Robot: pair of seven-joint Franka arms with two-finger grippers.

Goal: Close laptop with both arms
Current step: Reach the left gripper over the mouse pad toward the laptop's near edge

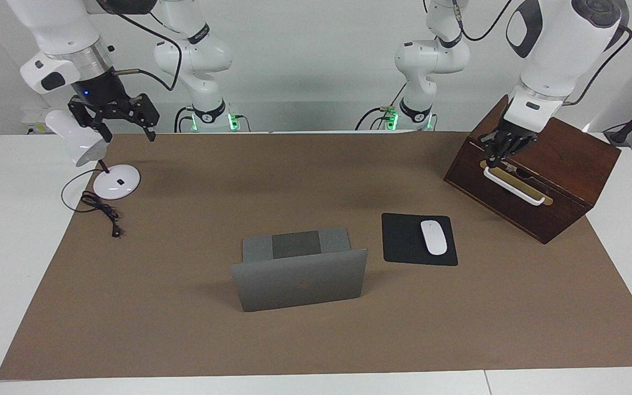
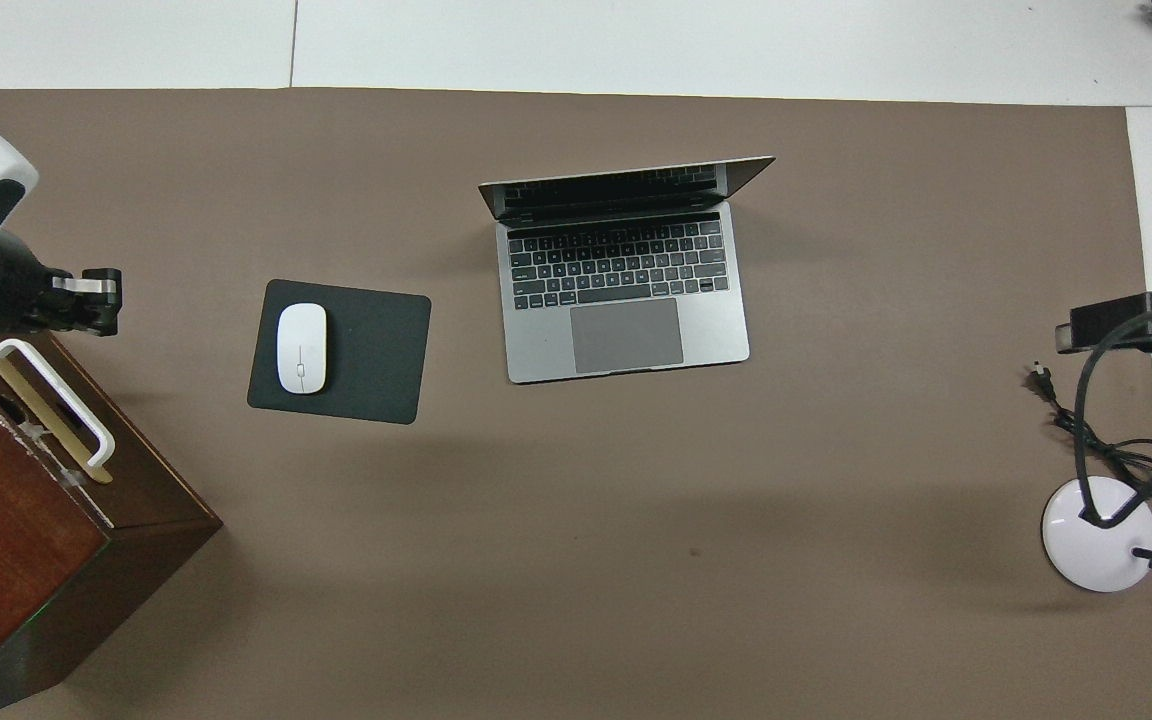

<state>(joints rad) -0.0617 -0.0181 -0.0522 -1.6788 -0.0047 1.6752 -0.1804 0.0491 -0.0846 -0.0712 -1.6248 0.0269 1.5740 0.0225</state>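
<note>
The laptop [image 1: 299,280] [image 2: 626,300] stands open in the middle of the brown mat, its silver-grey lid upright and its dark keyboard turned toward the robots. Both arms are well away from it. My left gripper [image 1: 500,158] [image 2: 101,300] hangs just above the wooden box at the left arm's end of the table. Its fingertips are shut together in the air, clear of the box's white handle, with nothing seen between them. My right gripper [image 1: 128,131] [image 2: 1116,335] is open in the air by the desk lamp at the right arm's end.
A black mouse pad [image 1: 404,241] with a white mouse [image 1: 433,237] lies beside the laptop toward the left arm's end. The wooden box [image 1: 563,159] has a white handle [image 1: 513,186]. A white lamp [image 1: 116,184] with a black cable [image 1: 102,211] stands under the right gripper.
</note>
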